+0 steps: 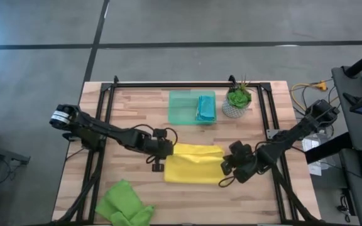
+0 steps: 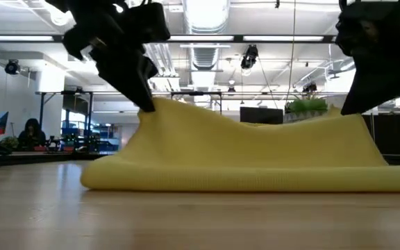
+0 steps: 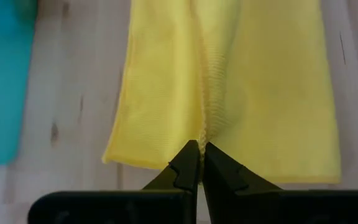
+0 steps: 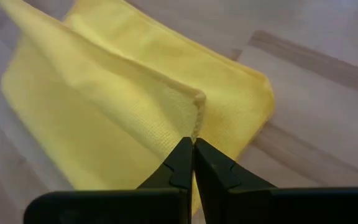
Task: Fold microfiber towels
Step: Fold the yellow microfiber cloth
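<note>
A yellow microfiber towel [image 1: 193,164] lies doubled at the table's middle, its fold resting on the wood [image 2: 242,182] and its upper layer raised at both ends. My left gripper [image 1: 170,149] is shut on its left end, my right gripper [image 1: 226,164] on its right end. Between them the raised edge [image 2: 255,123] sags. A teal-blue towel [image 1: 206,108] lies folded in the translucent green tray [image 1: 182,108] at the far middle. Lime green towels [image 1: 124,204] lie crumpled at the near left edge. My left gripper pinches the left end of the towel's raised edge [image 3: 202,134] between its two fingertips, slanting down from the table's left. The cloth rises to the fingers in a puckered ridge, while the lower layer stays on the table. My right gripper pinches the right corner of the raised layer [image 4: 196,127] between its two fingertips, slanting down from the table's right. The corner stands up as a peak above the lower layer, which lies flat on the wood.
A potted plant [image 1: 237,100] stands at the far right beside the tray. Black frame rails [image 1: 187,84] run along the table's far edge and sides. Bare wood shows in front of the yellow towel [image 1: 231,201].
</note>
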You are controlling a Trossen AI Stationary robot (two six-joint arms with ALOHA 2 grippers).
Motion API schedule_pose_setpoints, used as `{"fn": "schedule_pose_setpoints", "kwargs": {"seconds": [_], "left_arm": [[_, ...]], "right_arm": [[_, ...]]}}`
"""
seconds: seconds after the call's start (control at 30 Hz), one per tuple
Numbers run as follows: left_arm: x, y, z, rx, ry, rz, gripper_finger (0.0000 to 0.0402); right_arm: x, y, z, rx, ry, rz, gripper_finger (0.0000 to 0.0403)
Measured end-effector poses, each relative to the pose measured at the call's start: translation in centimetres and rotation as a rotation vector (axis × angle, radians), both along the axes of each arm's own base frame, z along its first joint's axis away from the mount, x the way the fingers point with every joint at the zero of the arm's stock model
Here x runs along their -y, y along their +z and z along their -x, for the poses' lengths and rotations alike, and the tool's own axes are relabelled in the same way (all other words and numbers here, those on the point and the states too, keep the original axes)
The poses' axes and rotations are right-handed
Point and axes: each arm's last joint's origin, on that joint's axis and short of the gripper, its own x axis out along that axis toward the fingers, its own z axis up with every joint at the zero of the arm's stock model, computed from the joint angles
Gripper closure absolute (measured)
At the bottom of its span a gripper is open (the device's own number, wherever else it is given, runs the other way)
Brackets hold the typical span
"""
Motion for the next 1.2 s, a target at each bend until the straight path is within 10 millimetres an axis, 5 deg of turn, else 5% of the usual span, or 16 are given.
{"fn": "schedule_pose_setpoints", "kwargs": {"seconds": [0.53, 0.73, 1.0, 1.2], "left_arm": [[-3.2, -1.4, -1.5, -0.011, 0.026, -0.026, 0.0399], [-4.3, -2.2, -1.9, -0.033, 0.054, -0.012, 0.0347], [-7.5, -2.1, -1.6, -0.069, 0.161, -0.028, 0.0255], [-8.3, -2.0, -1.1, -0.093, 0.223, 0.071, 0.0231]], "right_arm": [[2.1, -1.0, -0.1, -0.067, -0.092, 0.002, 0.0394], [3.4, -1.3, -0.4, -0.107, -0.141, 0.0, 0.0389], [4.6, -0.8, -0.5, -0.135, -0.111, 0.044, 0.0325], [5.1, 0.7, -0.1, -0.076, -0.06, 0.097, 0.0258]]}}
